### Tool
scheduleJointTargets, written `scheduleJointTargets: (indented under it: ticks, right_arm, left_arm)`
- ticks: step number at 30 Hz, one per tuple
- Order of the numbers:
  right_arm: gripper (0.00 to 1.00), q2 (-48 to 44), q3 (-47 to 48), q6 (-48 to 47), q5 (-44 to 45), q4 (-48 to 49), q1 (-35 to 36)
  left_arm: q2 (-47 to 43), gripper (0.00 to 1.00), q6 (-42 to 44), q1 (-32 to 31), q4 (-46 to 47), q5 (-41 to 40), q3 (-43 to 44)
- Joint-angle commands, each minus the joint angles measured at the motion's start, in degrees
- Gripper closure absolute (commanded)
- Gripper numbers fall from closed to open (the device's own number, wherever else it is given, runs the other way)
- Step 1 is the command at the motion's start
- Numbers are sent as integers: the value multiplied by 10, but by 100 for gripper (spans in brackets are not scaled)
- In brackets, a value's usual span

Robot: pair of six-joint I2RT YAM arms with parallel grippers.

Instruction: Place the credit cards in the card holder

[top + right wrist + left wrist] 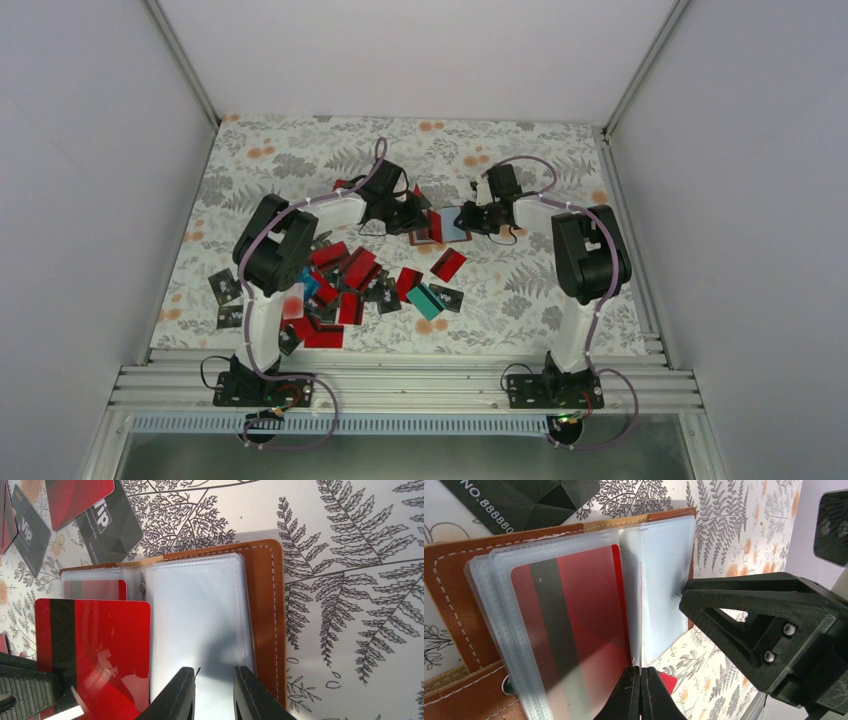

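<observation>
The brown card holder lies open mid-table, its clear pockets facing up. My left gripper is shut at the edge of a red credit card with a black stripe, which sits at a clear pocket page on the holder's left half. That card also shows in the right wrist view, over a second red card in a pocket. My right gripper is open, tips on the empty right-hand pocket. It also shows in the left wrist view. Loose credit cards lie in a heap.
The heap of red and black cards spreads in front of the left arm, with a teal card and a red one nearer the middle. Two black cards lie far left. Black VIP cards lie just beyond the holder.
</observation>
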Motion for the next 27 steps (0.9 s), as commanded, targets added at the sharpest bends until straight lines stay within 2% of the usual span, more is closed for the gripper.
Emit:
scheduleJointTargets:
  ticks: [1, 27]
  right_arm:
    - [77, 20, -21, -4, 7, -50, -2]
    - [78, 14, -29, -2, 5, -53, -2]
  left_arm:
    - [11, 98, 11, 3, 11, 15, 10]
    - [53, 98, -1, 12, 45, 49, 32]
